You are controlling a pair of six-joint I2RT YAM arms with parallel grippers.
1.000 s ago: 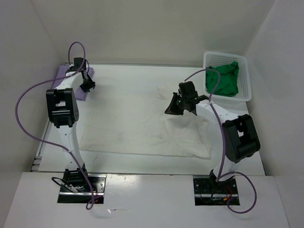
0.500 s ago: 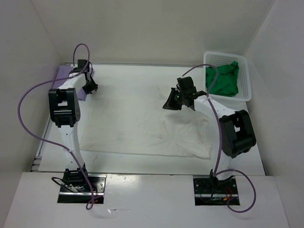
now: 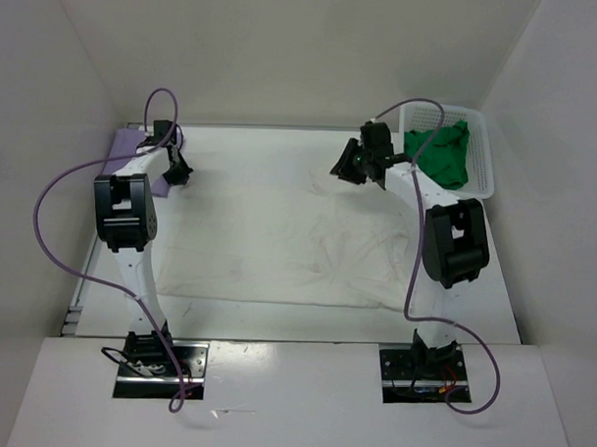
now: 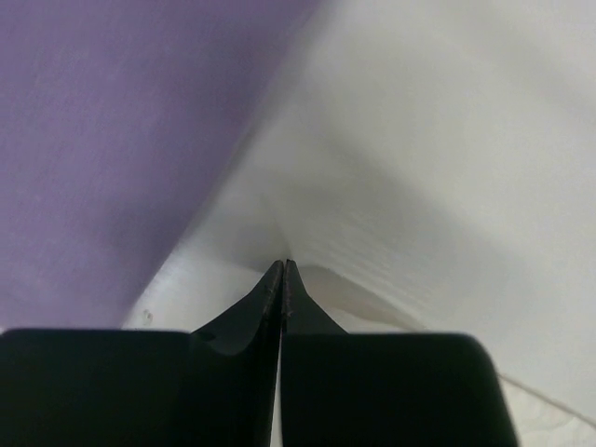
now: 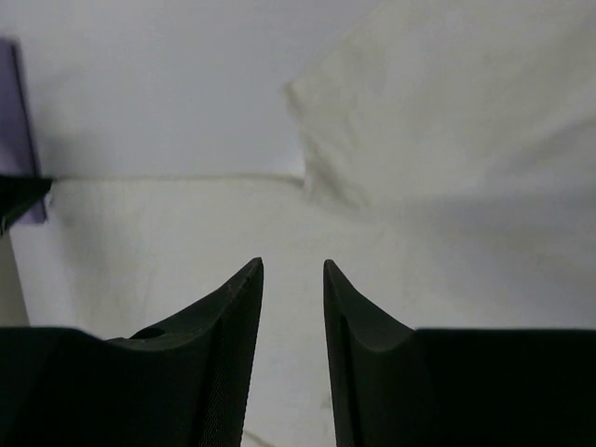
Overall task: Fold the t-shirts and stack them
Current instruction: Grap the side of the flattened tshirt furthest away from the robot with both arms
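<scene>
Left gripper (image 3: 176, 170): newly closed, seemingly pinching far-left edge of off-white t-shirt (image 3: 278, 252), beside lavender t-shirt (image 3: 123, 149). Right gripper (image 3: 346, 168): newly parted, empty, shifted toward far-right corner. Fold likely starting. Green t-shirt (image 3: 440, 158): in basket (image 3: 486, 181).

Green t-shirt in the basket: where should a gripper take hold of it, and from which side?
Pinch the raised, bunched fold at the top of the green t-shirt, coming straight down from above. It lies crumpled inside the white mesh basket, whose walls would likely block a sideways approach, while the bunch offers a ridge to close on. The right gripper, open and nearest, seems the better choice.
</scene>
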